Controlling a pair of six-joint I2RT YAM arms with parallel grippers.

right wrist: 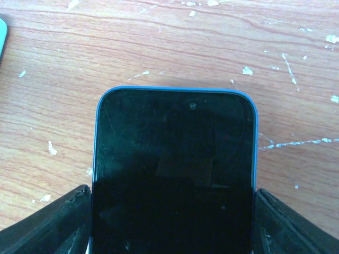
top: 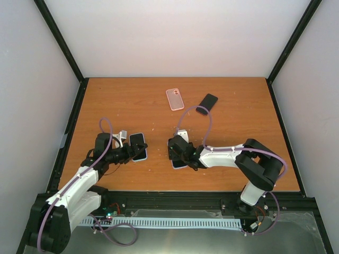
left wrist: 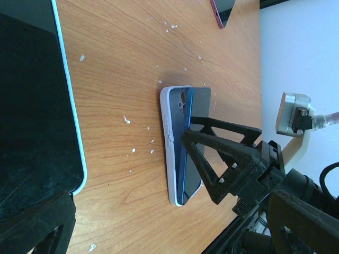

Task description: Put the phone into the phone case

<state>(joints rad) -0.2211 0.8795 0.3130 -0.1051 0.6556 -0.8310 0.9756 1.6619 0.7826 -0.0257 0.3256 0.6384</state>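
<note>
A blue-edged phone [right wrist: 175, 159] with a dark screen sits between my right gripper's [top: 179, 155] fingers, one pressed against each long side. In the left wrist view this phone [left wrist: 193, 143] leans on edge inside a white phone case [left wrist: 168, 137] that lies on the wood. One side of the phone is down in the case and the other is raised. My left gripper [top: 128, 152] stands open to the left of them. One of its fingers [left wrist: 37, 222] hovers above the near end of a second phone.
The second phone [top: 139, 145], dark-screened with a pale blue rim, lies flat in front of my left gripper. A pink case [top: 175, 99] and a black phone [top: 207, 103] lie at the back of the wooden table [top: 238, 121]. Black frame posts stand at the corners.
</note>
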